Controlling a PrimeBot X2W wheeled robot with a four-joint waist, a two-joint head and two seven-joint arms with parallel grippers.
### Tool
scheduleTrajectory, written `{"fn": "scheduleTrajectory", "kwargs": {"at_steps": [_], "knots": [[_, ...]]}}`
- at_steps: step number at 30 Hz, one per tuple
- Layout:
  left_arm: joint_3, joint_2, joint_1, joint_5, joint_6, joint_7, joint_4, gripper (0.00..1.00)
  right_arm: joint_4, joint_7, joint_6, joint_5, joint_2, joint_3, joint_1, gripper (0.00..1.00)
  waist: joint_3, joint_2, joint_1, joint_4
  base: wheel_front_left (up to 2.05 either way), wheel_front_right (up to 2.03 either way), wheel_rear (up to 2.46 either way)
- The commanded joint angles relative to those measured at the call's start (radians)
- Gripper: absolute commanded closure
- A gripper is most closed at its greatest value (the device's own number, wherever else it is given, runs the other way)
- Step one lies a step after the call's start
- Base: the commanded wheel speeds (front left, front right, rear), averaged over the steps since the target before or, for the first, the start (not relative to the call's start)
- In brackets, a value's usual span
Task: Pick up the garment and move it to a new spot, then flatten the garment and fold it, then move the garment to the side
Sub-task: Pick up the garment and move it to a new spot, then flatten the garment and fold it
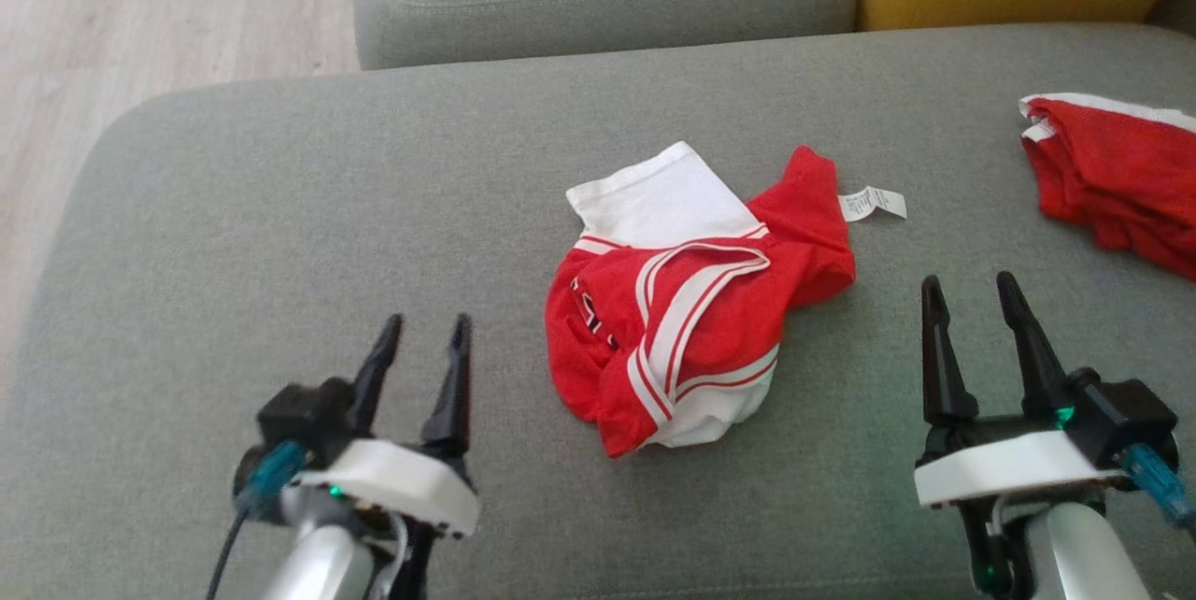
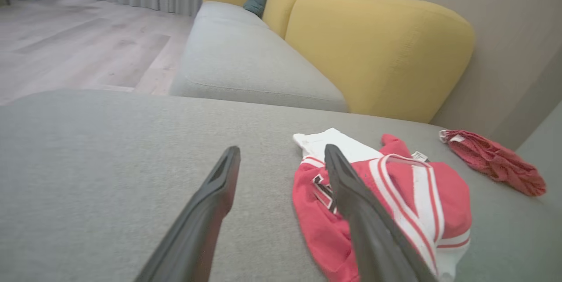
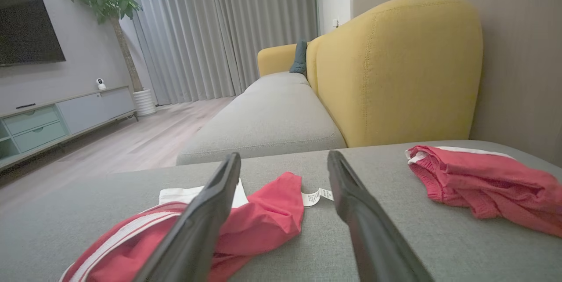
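— Left gripper hangs with its two dark fingers spread and nothing between them, over the wide grey fabric sofa cushion. What lies to its right?

— The crumpled red-and-white striped jersey garment, near the gripper's right side and not touching it. It lies between the two grippers, slightly ahead of the fingertips.

— What could go wrong there?

— It lies bunched, with layers folded over one another. I judge that a pinch into the heap could take several layers at once. It would then lift as a wad and refuse to spread flat at the new spot. A shallow pinch on a single edge might slip out mid-carry.

— And further right?

— A small white care label pokes out ahead and left of the right gripper, whose jaws are also wide apart and empty. Catching only that label would give a weak hold.

— Beyond that gripper?

— A second crumpled red garment with white trim lies ahead and to its right, well clear of the fingers. If the jersey is carried or dragged that way, the two pieces could tangle. The wrong one could also get picked.
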Motion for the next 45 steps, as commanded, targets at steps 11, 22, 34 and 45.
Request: {"fn": "scheduleTrajectory", "kwargs": {"at_steps": [11, 22, 34, 45], "knots": [[0.148, -0.002, 0.087, 0.094, 0.024, -0.013, -0.126, 0.0, -0.026, -0.013, -0.001, -0.001, -0.004, 0.022, 0.015, 0.0, -0.008, -0.0001, 0.0001, 0.02, 0.0, 0.0, 0.0], [0.189, -0.035, 0.112, 0.132, -0.014, -0.013, -0.117, 0.0, -0.004, -0.013, -0.001, -0.005, -0.004, 0.035, 0.01, 0.0, -0.013, -0.0001, 0.0001, 0.026, 0.0, 0.0, 0.0], [0.217, -0.058, 0.126, 0.158, -0.037, -0.013, -0.103, 0.0, -0.003, -0.013, -0.001, -0.004, -0.004, 0.04, 0.017, 0.0, -0.016, -0.0001, 0.0001, 0.026, 0.0, 0.0, 0.0], [0.227, -0.069, 0.124, 0.172, -0.05, -0.013, -0.098, 0.0, -0.002, -0.014, -0.001, -0.004, -0.004, 0.036, 0.014, 0.0, -0.011, -0.0001, 0.0001, 0.02, 0.0, 0.0, 0.0]]}}
